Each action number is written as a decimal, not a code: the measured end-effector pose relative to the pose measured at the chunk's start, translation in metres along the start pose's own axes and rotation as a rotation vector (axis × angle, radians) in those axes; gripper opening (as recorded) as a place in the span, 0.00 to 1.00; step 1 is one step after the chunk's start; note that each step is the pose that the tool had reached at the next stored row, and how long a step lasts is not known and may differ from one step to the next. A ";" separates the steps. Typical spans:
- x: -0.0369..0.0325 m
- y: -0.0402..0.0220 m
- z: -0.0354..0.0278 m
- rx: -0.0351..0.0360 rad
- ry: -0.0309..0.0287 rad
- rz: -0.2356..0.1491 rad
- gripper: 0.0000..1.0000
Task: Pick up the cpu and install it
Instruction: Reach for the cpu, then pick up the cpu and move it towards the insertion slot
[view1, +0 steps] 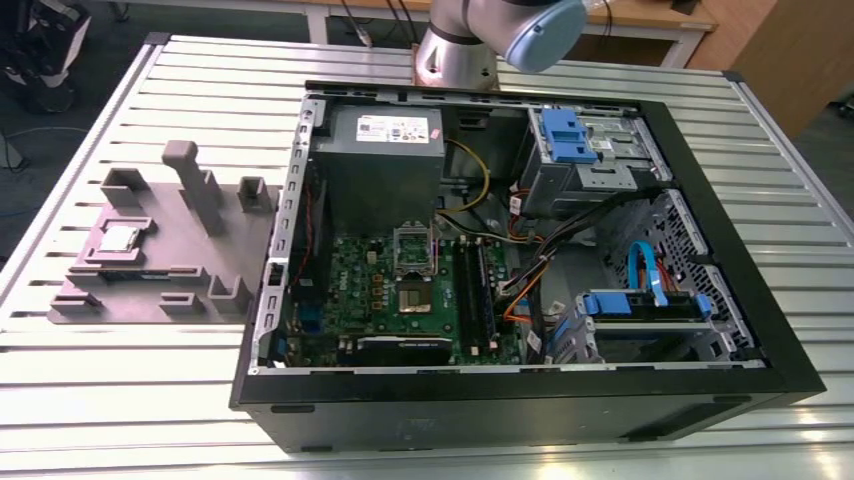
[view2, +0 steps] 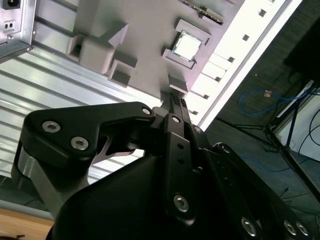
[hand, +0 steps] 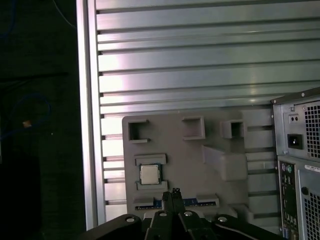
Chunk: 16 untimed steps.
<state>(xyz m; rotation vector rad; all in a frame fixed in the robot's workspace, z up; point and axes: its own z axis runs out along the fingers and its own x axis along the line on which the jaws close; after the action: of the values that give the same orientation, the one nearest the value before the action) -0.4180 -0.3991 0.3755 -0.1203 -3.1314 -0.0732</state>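
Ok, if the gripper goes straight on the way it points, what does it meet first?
In the first wrist view the gripper lines up with the cpu on the grey fixture plate, or the plate right beside it. Depth is unclear.

This is a robotics lab or workshop set up for computer assembly. A slatted aluminium worktop (view1: 120, 400) carries an open desktop computer case (view1: 534, 410) lying on its side with its green motherboard (view1: 380, 290) exposed, and at the exterior view's left a grey moulded fixture plate (view1: 160, 285) with pockets and upright holders for parts. A robot arm (view1: 461, 45) rises at the worktop's far edge with a wooden bench (view1: 654, 20) behind it, and in the second wrist view a loose blue cable (view2: 255, 97) and black stand legs (view2: 295, 125) lie on a dark floor (view2: 250, 145) beside the worktop.
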 end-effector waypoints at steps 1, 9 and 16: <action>0.0026 -0.0002 0.0001 0.0000 0.0000 0.000 0.11; 0.0128 -0.0010 0.0005 -0.0001 0.0000 0.000 0.11; 0.0135 -0.0011 0.0005 0.0000 0.0000 0.000 0.11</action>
<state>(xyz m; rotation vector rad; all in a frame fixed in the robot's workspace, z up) -0.4315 -0.3991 0.3750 -0.1203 -3.1315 -0.0733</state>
